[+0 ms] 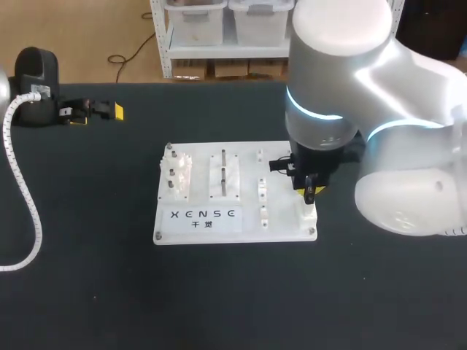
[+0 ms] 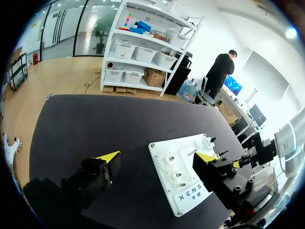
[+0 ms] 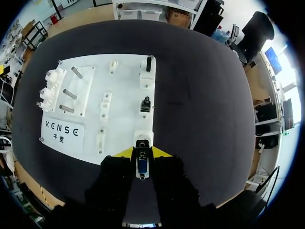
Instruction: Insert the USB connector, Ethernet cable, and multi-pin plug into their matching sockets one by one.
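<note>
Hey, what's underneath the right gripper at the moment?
The right gripper grips a blue-cored connector, tip at a white socket block at the edge of the white board. The connector covers the socket's opening, so its depth is hidden.

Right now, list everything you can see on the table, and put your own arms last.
table: one, black, under everything
board: one, white, mid-table
USB connector: one, silver with blue, between the right gripper's fingers
socket block: one, white, board corner just ahead of the connector
black plug-like parts: two, black, standing in white blocks farther ahead
metal pins: three, silver, on a raised plate
small white blocks: three, white, in a row mid-board
gear-like parts: one cluster, white, board edge beside the pins
hose: one, white, on the left arm
left gripper: open, empty, off the board
right gripper: shut on the connector, over the board
</note>
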Robot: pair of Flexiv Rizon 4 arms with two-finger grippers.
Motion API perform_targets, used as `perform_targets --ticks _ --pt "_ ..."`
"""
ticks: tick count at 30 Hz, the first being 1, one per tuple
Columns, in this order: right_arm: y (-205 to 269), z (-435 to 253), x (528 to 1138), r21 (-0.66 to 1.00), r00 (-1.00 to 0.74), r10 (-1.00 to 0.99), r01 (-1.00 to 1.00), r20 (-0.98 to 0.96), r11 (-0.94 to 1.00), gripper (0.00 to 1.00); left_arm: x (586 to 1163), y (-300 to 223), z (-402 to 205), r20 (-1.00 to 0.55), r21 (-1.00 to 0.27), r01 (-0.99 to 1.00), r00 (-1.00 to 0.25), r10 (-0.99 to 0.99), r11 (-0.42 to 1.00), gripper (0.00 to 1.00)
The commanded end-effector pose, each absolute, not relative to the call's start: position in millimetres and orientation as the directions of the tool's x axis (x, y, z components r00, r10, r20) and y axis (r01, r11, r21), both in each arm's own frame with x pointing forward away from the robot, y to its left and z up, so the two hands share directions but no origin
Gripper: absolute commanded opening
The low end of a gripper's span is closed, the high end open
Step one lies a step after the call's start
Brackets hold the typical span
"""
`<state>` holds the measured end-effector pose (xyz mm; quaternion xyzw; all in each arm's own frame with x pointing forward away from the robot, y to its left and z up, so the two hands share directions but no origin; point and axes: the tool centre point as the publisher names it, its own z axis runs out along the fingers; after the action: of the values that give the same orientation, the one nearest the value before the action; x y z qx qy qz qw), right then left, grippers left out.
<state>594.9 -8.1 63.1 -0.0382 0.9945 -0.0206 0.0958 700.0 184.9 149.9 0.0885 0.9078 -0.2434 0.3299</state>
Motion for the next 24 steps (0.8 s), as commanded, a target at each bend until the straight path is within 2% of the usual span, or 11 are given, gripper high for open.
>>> perform_targets --ticks 1,24 --pt "-7.4 60.1 595.2 -0.053 -0.978 -0.081 -0.072 -0.192 0.996 0.0 700.0 184.9 149.9 -0.642 -0.384 0.321 -0.767 0.0 0.866 1.0" --pt "-11.4 60.7 594.7 -0.056 -0.978 -0.082 -0.072 -0.193 0.996 0.0 700.0 184.9 149.9 -0.642 -0.384 0.321 -0.767 0.0 0.866 1.0"
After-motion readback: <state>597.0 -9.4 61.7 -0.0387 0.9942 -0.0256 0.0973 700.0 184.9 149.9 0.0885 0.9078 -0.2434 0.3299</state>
